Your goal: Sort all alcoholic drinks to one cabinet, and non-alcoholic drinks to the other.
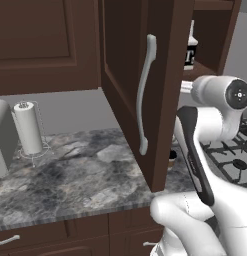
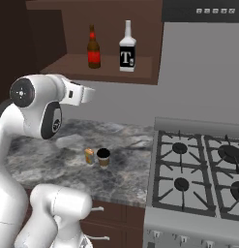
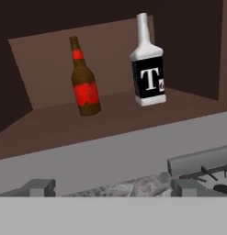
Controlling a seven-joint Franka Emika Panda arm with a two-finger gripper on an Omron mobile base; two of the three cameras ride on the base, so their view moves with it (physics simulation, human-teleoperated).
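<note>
Two alcoholic drinks stand upright on the board of an open dark brown wall cabinet (image 2: 67,65): a brown bottle with a red label (image 2: 94,48) (image 3: 85,85) and, to its right, a white bottle with a black "T" label (image 2: 127,47) (image 3: 148,69). Below them on the counter sit the non-alcoholic drinks, a small yellow-orange can (image 2: 89,155) and a tan coffee cup with a dark lid (image 2: 103,157), side by side. My gripper (image 3: 112,188) is open and holds nothing. It faces the shelf from below and in front of the bottles, apart from both.
The cabinet's panelled door with a long silver handle (image 1: 145,95) stands swung open over the marbled counter (image 1: 70,175). A closed wall cabinet (image 1: 40,45) is to its left, with a paper towel roll (image 1: 27,127) beneath. A gas stove (image 2: 198,174) and grey range hood (image 2: 203,9) lie to the right.
</note>
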